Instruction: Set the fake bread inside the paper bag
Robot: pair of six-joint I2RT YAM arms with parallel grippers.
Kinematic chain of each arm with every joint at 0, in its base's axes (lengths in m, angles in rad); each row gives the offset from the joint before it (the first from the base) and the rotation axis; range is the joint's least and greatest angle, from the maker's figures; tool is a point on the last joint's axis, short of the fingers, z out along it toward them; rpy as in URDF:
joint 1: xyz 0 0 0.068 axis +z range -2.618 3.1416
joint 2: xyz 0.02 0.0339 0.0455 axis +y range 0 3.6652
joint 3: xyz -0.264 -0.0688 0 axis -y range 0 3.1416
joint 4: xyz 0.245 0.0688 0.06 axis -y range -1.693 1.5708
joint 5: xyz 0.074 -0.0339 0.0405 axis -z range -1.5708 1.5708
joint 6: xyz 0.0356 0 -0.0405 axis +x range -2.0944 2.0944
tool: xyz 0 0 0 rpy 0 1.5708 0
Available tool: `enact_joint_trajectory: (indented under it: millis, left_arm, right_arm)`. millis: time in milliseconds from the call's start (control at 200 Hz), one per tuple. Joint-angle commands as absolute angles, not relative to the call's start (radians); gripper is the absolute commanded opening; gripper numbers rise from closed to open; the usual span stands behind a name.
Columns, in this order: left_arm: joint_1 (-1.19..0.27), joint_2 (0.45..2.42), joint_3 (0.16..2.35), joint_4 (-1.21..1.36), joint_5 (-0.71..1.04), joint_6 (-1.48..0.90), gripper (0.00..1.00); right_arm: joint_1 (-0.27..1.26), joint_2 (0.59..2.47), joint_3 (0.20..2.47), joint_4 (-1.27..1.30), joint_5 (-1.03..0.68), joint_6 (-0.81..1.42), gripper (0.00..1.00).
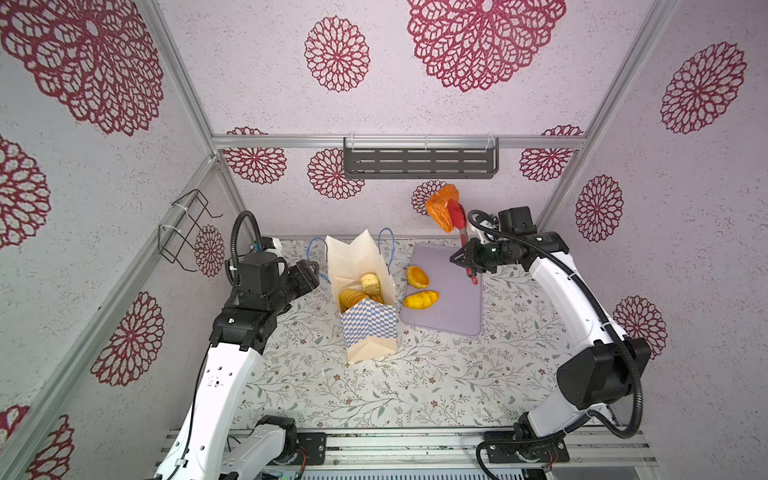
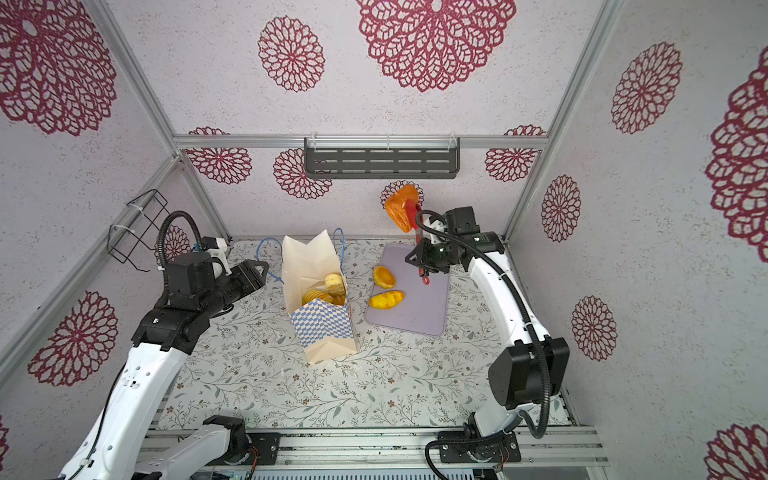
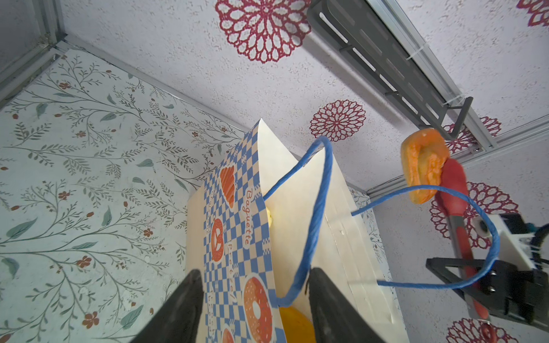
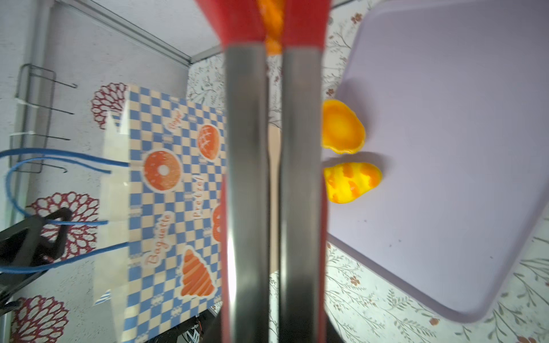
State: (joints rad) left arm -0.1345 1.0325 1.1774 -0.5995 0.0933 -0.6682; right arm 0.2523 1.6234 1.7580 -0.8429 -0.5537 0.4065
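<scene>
Red-tipped steel tongs [image 4: 246, 178], clamped in the right gripper [image 1: 468, 259], pinch one orange toy pastry [image 1: 442, 203] at 1 o'clock of the chequered paper bag [image 1: 370, 328]. Three loaves [image 1: 370, 283] lie inside, two yellow buns [image 1: 420, 299] on the lilac tray [image 1: 457, 307] at 3 o'clock. Left gripper [image 3: 255, 274] is open.

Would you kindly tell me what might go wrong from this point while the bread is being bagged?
The orange bread is pinched only at the tips of the tongs in the right claw, held high; it could slip out before reaching the paper bag.
The bag's blue handle runs through the open left claw; moving that arm might snag it and tip the bag.
</scene>
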Motion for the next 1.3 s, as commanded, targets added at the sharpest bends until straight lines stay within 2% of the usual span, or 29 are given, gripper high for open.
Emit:
enact_joint_trajectory:
  millis: [0,150,405,590,876,966,1136,1201,1296]
  left_arm:
    - [-0.126,1.028,1.168,-0.555,0.105,-0.689,0.59]
    - [-0.125,1.062,1.211,-0.575,0.124,-0.678,0.54]
    - [-0.124,1.066,1.229,-0.57,0.111,-0.68,0.43]
    - [-0.124,1.071,1.233,-0.562,0.118,-0.688,0.34]
    - [-0.124,1.089,1.232,-0.561,0.12,-0.69,0.2]
    - [-0.124,1.091,1.24,-0.562,0.125,-0.689,0.14]
    - [-0.124,1.111,1.279,-0.59,0.129,-0.67,0.06]
    - [-0.124,1.118,1.289,-0.593,0.137,-0.667,0.05]
    - [-0.124,1.122,1.293,-0.59,0.136,-0.669,0.05]
  right_arm:
    - [0.324,1.564,1.902,-0.833,-0.577,0.427,0.06]
    - [0.479,1.603,2.07,-0.868,-0.559,0.432,0.07]
    - [0.699,1.627,2.085,-0.905,-0.473,0.426,0.07]
    - [0.786,1.629,2.058,-1.012,-0.331,0.399,0.06]
    - [0.872,1.637,2.017,-1.111,-0.243,0.367,0.06]
    - [0.877,1.638,2.006,-1.117,-0.241,0.363,0.12]
    - [0.879,1.655,2.016,-1.142,-0.229,0.335,0.3]
    - [0.879,1.66,2.017,-1.142,-0.227,0.33,0.39]
    - [0.878,1.67,2.026,-1.138,-0.228,0.326,0.44]
